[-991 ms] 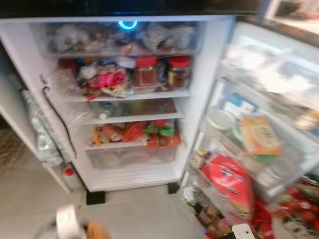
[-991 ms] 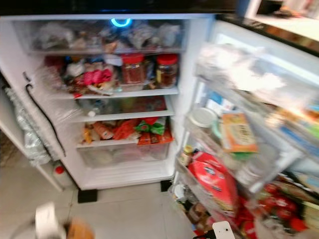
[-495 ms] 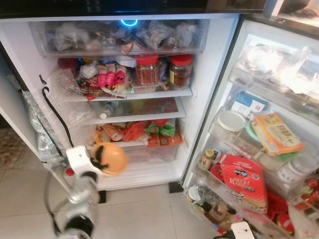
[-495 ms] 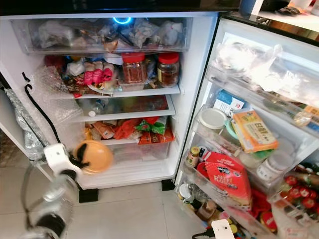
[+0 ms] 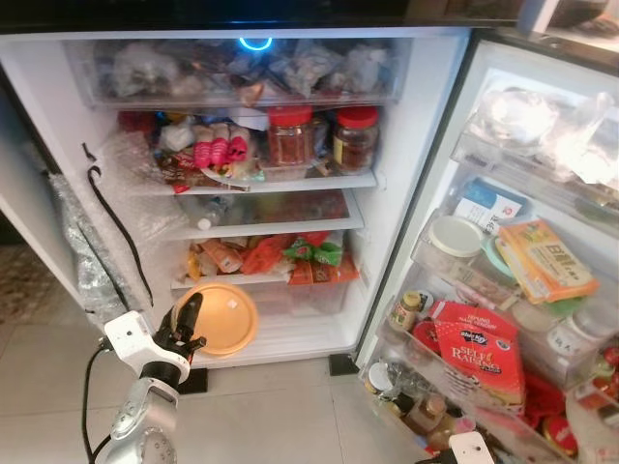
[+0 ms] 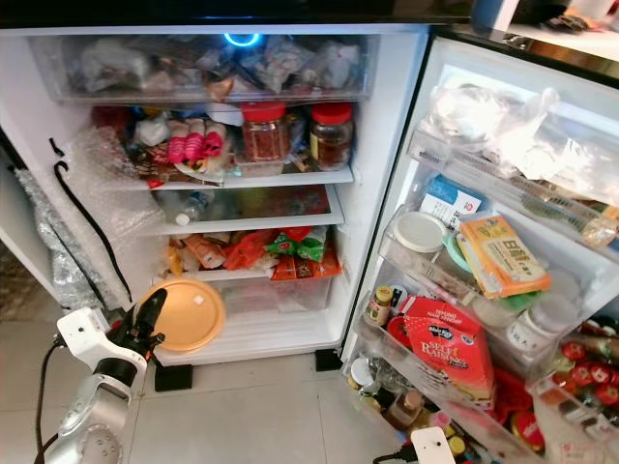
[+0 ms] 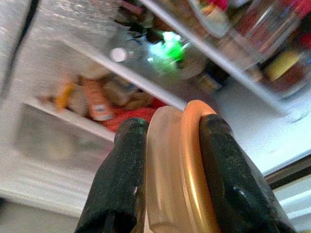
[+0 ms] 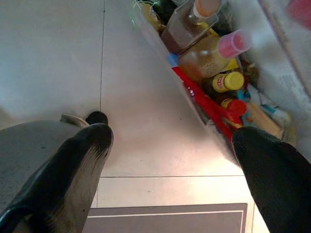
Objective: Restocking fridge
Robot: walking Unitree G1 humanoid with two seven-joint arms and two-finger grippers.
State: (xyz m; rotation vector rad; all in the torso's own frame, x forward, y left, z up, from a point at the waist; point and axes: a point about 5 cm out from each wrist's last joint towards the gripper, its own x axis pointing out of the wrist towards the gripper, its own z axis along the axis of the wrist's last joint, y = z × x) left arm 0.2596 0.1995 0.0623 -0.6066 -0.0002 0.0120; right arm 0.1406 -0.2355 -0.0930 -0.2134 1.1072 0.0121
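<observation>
An open fridge [image 5: 416, 145] stands on a pale tiled floor [image 5: 261, 416], its white shelves [image 5: 261, 184] crowded with bags, packets and two red-lidded jars [image 5: 290, 135], while the door [image 5: 542, 193] swung out on the right carries bottles, tubs, a red bag [image 5: 479, 353] and a yellow-orange box [image 5: 542, 259] in its racks. Low at the left, before the bottom drawer [image 5: 290, 300], the left gripper [image 5: 186, 324] clamps the rim of a round orange container [image 5: 224, 319] held up on edge. The right gripper [image 8: 170, 160] hangs with fingers spread over the floor beside the bottles [image 8: 204, 53] in the lowest door rack.
</observation>
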